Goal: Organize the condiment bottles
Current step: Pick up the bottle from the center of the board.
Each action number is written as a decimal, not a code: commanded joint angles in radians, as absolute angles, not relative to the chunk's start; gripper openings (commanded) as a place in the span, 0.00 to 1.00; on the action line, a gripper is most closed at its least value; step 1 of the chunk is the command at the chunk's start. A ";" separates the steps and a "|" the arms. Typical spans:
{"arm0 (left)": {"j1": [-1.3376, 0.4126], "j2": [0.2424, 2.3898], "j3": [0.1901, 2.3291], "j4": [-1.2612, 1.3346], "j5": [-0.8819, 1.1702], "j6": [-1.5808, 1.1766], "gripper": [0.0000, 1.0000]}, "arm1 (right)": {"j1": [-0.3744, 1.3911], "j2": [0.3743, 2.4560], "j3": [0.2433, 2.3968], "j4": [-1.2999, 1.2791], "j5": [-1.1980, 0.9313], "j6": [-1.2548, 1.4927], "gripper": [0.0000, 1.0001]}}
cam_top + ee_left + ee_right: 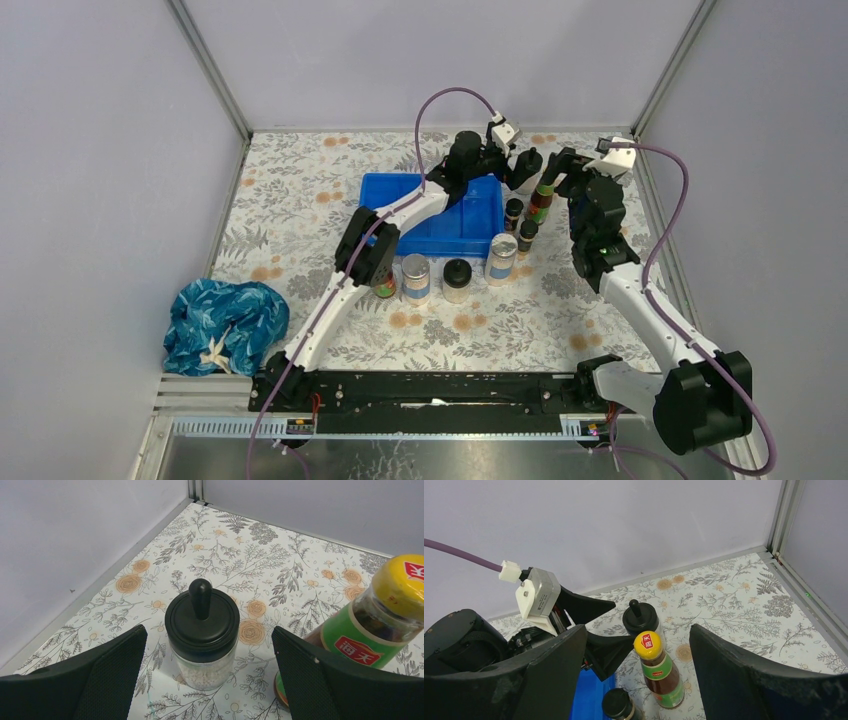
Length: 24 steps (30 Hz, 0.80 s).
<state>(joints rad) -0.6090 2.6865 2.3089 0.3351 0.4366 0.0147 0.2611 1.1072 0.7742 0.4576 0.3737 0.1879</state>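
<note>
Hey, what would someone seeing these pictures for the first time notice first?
At the far right of the table, the open left gripper straddles a black-domed jar and the open right gripper frames a yellow-capped sauce bottle beside it. A bright blue tray sits mid-table, and a crumpled blue cloth lies at the near left.

This is a robot test cell in a laboratory. Plain pale wall panels (100, 150) close in three sides, joined at the corners by bare aluminium posts (212, 75). The table (300, 190) has a flower-printed cover. A black mounting rail (430, 385) runs along its near edge and carries the left arm (325, 305) and the right arm (650, 315), each trailing a purple cable (440, 98). The household goods are few and look like set props: small condiment bottles (415, 278), a blue tray (385, 190) and a crumpled blue cloth (225, 325).
</note>
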 commanded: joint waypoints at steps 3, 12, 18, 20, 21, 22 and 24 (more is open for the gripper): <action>-0.611 2.727 2.380 0.339 0.414 0.002 0.99 | 0.269 1.133 0.770 0.530 0.363 0.182 0.82; -0.613 2.766 2.442 0.330 0.389 0.002 0.99 | 0.272 1.146 0.761 0.550 0.366 0.180 0.82; -0.622 2.794 2.479 0.273 0.385 0.024 0.99 | 0.273 1.152 0.751 0.563 0.365 0.182 0.82; -0.625 2.801 2.489 0.252 0.385 0.030 0.99 | 0.273 1.158 0.746 0.572 0.365 0.185 0.82; -0.627 2.805 2.495 0.241 0.385 0.032 0.99 | 0.273 1.160 0.742 0.576 0.365 0.187 0.82; -0.628 2.808 2.501 0.230 0.386 0.032 0.99 | 0.273 1.163 0.740 0.580 0.365 0.187 0.82; -0.631 2.813 2.511 0.213 0.384 0.037 0.99 | 0.273 1.167 0.735 0.589 0.365 0.189 0.82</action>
